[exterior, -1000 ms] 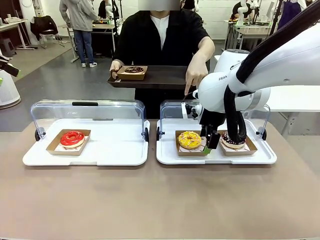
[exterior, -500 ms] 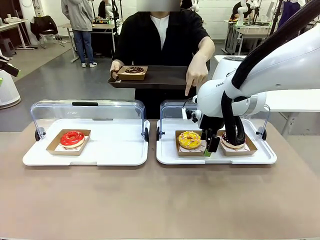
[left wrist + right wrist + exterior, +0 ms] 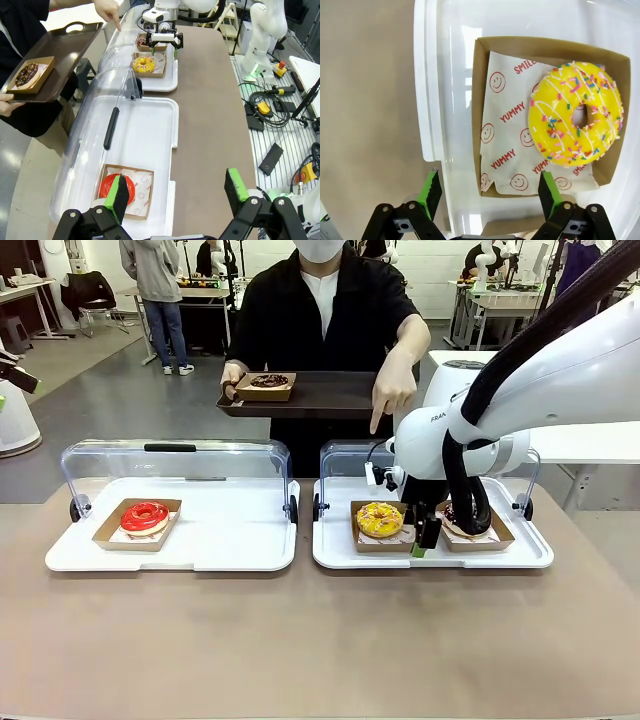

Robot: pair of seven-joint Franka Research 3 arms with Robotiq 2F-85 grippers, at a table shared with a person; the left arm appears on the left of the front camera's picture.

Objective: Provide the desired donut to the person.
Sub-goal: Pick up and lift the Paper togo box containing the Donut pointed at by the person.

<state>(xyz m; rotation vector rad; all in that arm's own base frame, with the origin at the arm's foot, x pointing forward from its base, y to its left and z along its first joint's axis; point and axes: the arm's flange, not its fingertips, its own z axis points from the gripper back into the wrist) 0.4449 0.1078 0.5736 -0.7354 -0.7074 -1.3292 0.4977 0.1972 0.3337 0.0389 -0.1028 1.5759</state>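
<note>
Hovering low over the white tray (image 3: 335, 540) now, my right gripper (image 3: 489, 195) has its jaws spread as wide as they go, nothing between them. The yellow donut (image 3: 575, 120) sits in its cardboard box (image 3: 545, 47), ahead of the jaws and off toward my right-hand pad. The person's hand (image 3: 393, 390) points a finger straight down above it, so I take this as the one wanted.

What matters is the box, not the icing. Its near wall runs along the line between my pads. One pad stands just at that wall; the other hangs outside the box, over bare table. So the box's near corner lies between the jaws, the donut itself beyond them. The donut is round, so no axis to fuss over.

My left gripper (image 3: 177, 192) is equally wide open and empty, well apart by the red donut (image 3: 145, 516). The right arm is plainly nearer.
</note>
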